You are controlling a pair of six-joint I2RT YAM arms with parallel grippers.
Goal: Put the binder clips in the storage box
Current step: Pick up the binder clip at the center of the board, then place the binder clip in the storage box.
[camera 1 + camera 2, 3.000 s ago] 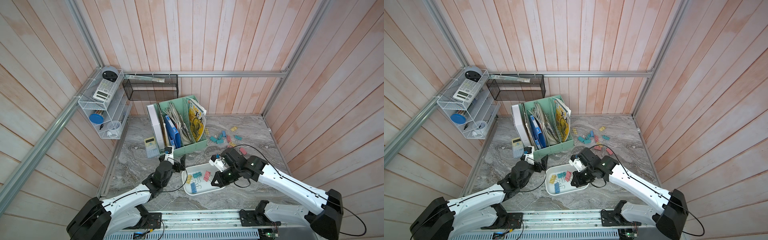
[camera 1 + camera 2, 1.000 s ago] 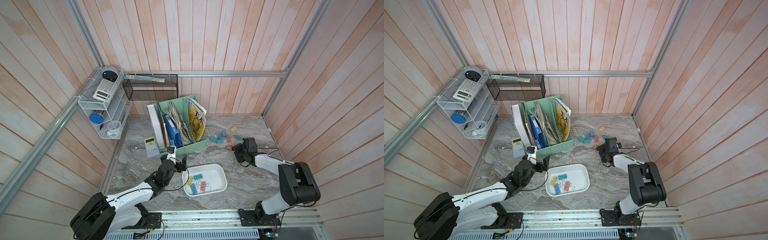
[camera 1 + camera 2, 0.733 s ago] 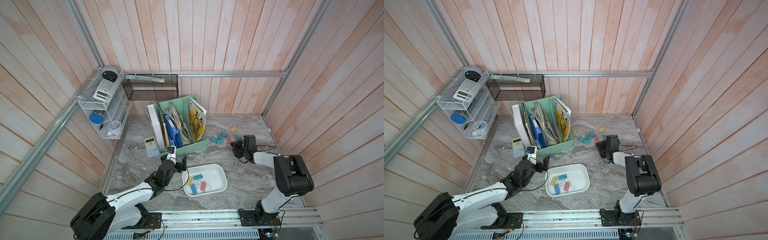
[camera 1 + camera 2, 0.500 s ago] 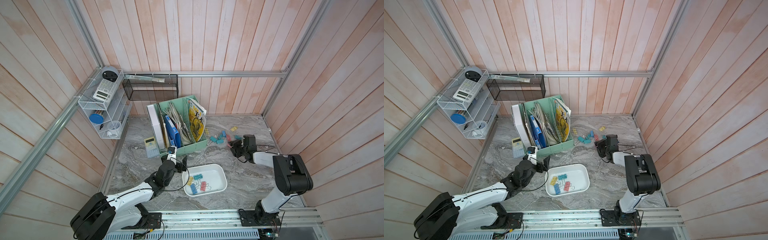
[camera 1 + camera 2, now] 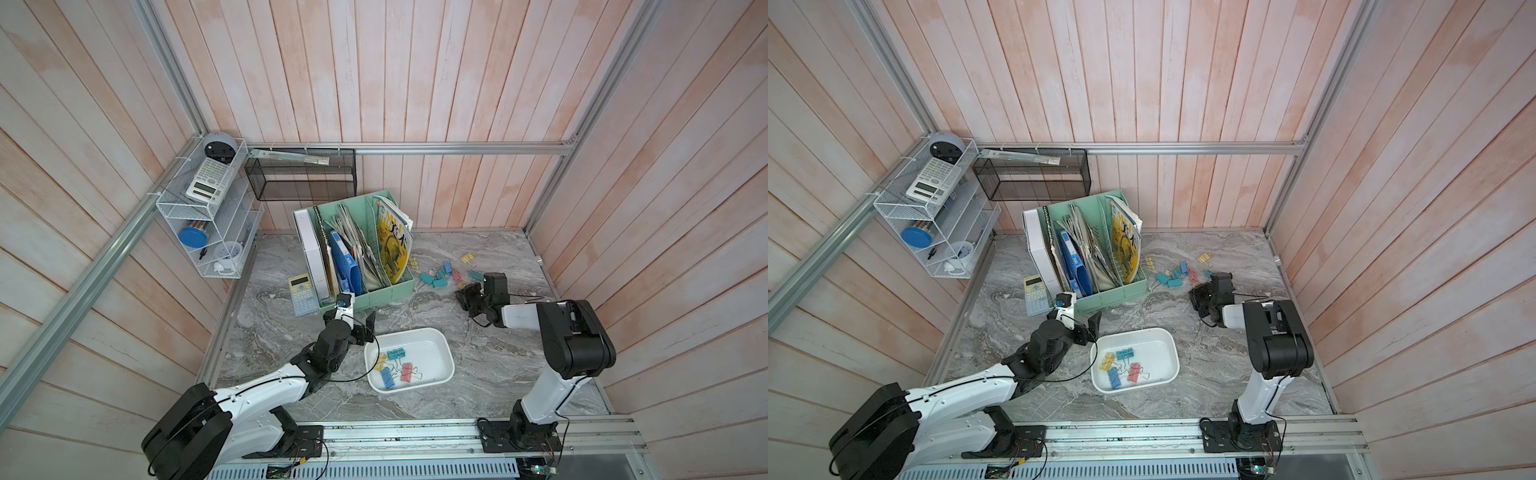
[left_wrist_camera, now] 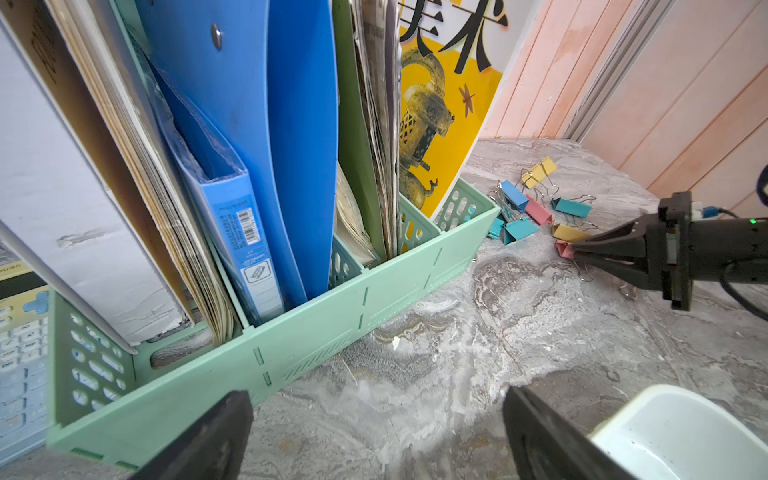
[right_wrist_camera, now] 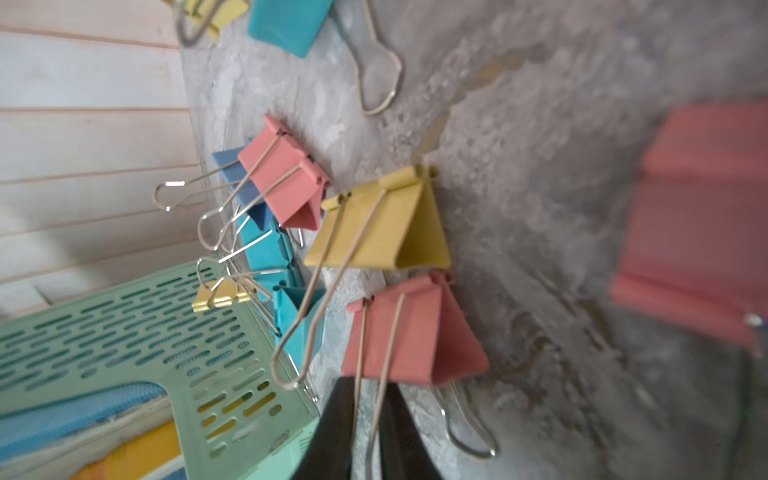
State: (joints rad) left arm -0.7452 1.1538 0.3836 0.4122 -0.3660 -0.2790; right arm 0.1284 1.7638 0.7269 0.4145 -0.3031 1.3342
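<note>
Right gripper (image 7: 369, 388) is pinched shut on the wire handle of a pink clip (image 7: 415, 332), among loose binder clips (image 5: 439, 282) beside the green file holder (image 5: 374, 293). Left gripper (image 6: 376, 399) is wide open and empty in front of the holder, next to the storage box (image 5: 430, 353).

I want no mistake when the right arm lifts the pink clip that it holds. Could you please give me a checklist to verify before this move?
1. Right gripper shut on the pink clip's wire handle: ok.
2. Yellow clip handle free of the fingers: cannot tell, it lies right beside one.
3. Free room in the storage box: ok.
4. Left gripper open, beside the box, not over it: ok.
5. Table between right gripper and box bare: ok.
</note>
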